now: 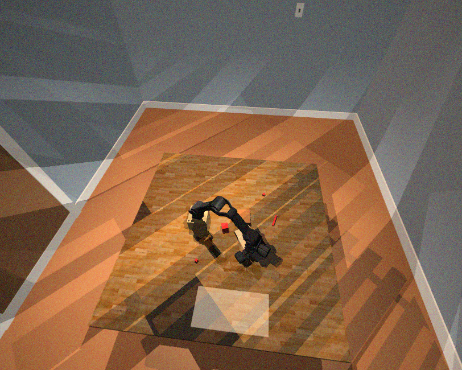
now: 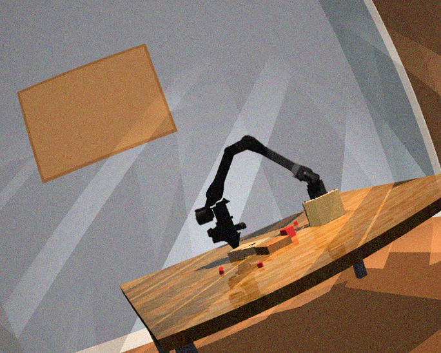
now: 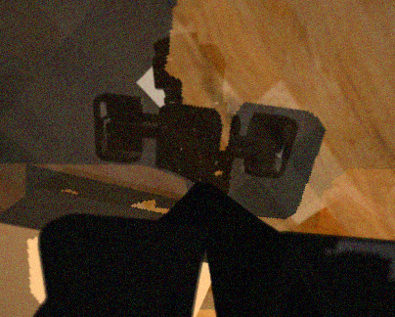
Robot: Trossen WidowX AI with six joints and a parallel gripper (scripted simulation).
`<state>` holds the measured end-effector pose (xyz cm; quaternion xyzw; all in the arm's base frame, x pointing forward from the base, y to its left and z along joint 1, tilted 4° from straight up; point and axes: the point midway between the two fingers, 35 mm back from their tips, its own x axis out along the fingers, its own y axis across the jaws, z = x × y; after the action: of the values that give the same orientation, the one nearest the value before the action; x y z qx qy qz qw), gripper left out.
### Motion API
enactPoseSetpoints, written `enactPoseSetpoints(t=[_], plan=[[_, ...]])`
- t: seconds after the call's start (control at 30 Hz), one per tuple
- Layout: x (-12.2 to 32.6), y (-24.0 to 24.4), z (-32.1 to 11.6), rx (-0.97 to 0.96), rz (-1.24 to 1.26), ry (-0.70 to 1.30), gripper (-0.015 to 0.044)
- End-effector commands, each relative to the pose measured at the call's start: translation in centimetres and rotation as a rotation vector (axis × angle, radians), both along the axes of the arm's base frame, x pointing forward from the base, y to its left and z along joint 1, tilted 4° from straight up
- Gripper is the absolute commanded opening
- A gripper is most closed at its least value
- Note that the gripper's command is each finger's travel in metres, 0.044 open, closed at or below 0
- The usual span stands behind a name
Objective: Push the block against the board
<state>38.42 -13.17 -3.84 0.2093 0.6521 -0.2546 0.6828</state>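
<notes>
The orange-brown square block [image 1: 244, 214] [image 2: 276, 245] lies flat on the table. The cream board [image 1: 239, 239] [image 2: 242, 253] [image 3: 34, 269] also lies flat, partly under the arm in the top view. In the exterior view the two lie end to end with little or no gap; whether a whole side touches or the edges are even cannot be told. My gripper [image 2: 235, 246] [image 3: 202, 190] is shut and empty, pointing down. Its tips are low beside the board's side away from the arm's base; contact is unclear. In the top view the arm hides the fingertips.
A red cube [image 1: 225, 227] [image 2: 287, 231] stands between the arm's cream base box [image 2: 324, 210] and the two parts. A red bar [image 1: 274, 220] and a tiny red cube [image 1: 263, 194] lie beyond the block. Another tiny cube [image 1: 196, 260] lies opposite. A pale rectangle [image 1: 231, 312] shows on the table.
</notes>
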Motion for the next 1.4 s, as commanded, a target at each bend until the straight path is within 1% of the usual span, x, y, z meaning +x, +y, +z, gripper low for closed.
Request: enactPoseSetpoints(t=[0.0, 0.07, 0.3, 0.47, 0.53, 0.83, 1.37], plan=[[0.2, 0.3, 3.8, -0.007, 0.001, -0.012, 0.0000], [0.1, 0.4, 5.1, -0.008, 0.002, -0.013, 0.0000], [0.1, 0.4, 4.9, -0.008, -0.003, -0.013, 0.0000], [-0.1, 0.0, 0.3, -0.005, -0.138, -0.023, 0.0000], [-0.1, -0.1, -0.4, -0.004, -0.159, -0.025, 0.0000], [-0.2, 0.1, -0.5, -0.004, -0.159, -0.025, 0.0000], [-1.7, 2.0, -0.7, -0.003, -0.159, -0.023, 0.0000]])
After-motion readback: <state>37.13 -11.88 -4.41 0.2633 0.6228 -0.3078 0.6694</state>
